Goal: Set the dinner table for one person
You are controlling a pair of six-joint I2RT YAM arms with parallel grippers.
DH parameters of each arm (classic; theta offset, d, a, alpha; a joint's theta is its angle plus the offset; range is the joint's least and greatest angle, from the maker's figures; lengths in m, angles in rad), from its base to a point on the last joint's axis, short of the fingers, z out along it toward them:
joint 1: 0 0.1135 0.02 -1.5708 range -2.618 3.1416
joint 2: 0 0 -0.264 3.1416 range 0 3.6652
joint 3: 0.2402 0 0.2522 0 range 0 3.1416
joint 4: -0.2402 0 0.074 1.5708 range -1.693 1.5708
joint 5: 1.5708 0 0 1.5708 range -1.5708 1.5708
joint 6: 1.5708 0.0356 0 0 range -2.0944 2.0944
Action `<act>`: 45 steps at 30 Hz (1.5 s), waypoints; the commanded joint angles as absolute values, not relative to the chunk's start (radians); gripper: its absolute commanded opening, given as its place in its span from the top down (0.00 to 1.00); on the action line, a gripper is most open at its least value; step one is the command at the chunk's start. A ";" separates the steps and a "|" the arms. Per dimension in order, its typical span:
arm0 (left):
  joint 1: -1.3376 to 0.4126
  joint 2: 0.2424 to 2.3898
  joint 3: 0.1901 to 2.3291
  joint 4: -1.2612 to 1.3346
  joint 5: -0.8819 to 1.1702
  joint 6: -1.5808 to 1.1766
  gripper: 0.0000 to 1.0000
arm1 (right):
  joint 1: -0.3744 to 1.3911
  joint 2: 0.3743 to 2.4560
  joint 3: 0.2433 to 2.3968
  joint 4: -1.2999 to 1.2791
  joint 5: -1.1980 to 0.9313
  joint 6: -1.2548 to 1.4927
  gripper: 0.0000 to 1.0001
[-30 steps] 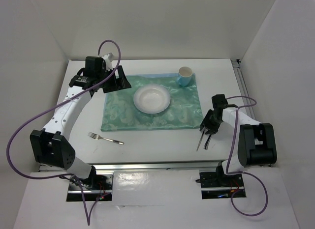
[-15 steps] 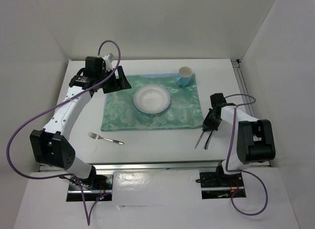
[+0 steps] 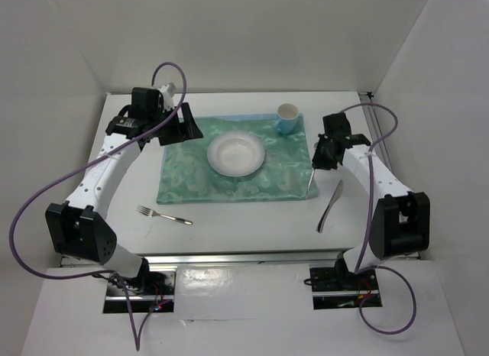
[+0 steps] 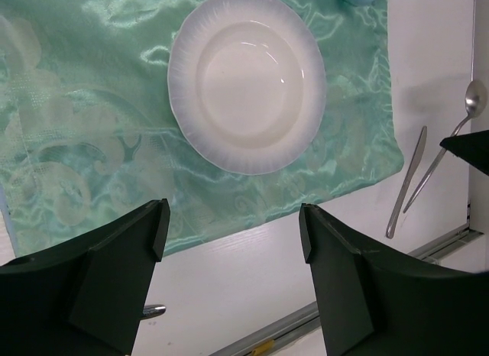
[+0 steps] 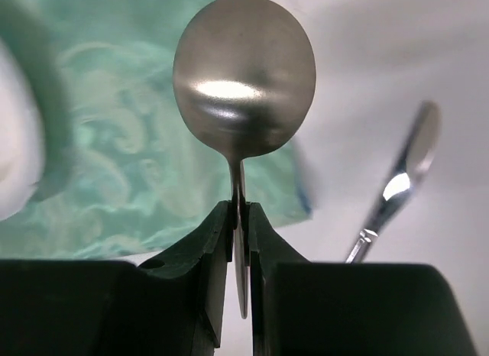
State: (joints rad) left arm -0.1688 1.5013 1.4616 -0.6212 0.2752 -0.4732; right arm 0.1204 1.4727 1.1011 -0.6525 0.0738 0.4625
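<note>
On the white dinner table (image 3: pixel 244 230) lies a shiny green mat (image 3: pixel 191 176) with a white plate (image 3: pixel 236 153) in its middle. My right gripper (image 3: pixel 321 159) hovers at the mat's right edge, shut on a spoon (image 3: pixel 310 184) whose handle hangs toward the near side. In the right wrist view the pads (image 5: pixel 221 234) clamp the spoon (image 5: pixel 244 73) just below its bowl. A knife (image 3: pixel 330 207) lies on the table to the right of the mat. My left gripper (image 3: pixel 180 124) hangs open over the mat's far left corner, and its fingers (image 4: pixel 122 257) hold nothing.
A light blue cup (image 3: pixel 286 118) stands on the mat's far right corner. A fork (image 3: pixel 163 215) lies on the table in front of the mat's near left corner. A metal rail (image 3: pixel 244 257) runs along the near edge. White walls enclose the table.
My right gripper closed on the spoon beside the knife, lifted it and carried it away from the near edge to the mat's right side. The knife stayed on the table. The left arm held still.
</note>
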 commanded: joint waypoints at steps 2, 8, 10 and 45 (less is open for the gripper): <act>-0.172 1.445 1.505 -0.635 0.258 -0.463 0.14 | 0.216 1.563 1.299 -0.646 -0.032 0.299 1.00; -0.172 1.427 1.505 -0.644 0.247 -0.463 0.14 | 0.287 1.802 1.497 -0.710 -0.046 0.258 1.00; -0.172 1.427 1.505 -0.653 0.238 -0.463 0.14 | 0.296 1.868 1.525 -0.710 -0.060 0.258 1.00; -0.172 1.378 1.473 -0.676 0.238 -0.454 0.14 | 0.008 1.491 1.006 -0.646 0.009 0.492 0.38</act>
State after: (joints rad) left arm -0.1688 1.4189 1.4502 -0.6872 0.2295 -0.4717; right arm 0.0628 1.5314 1.1351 -0.6624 0.0265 0.4377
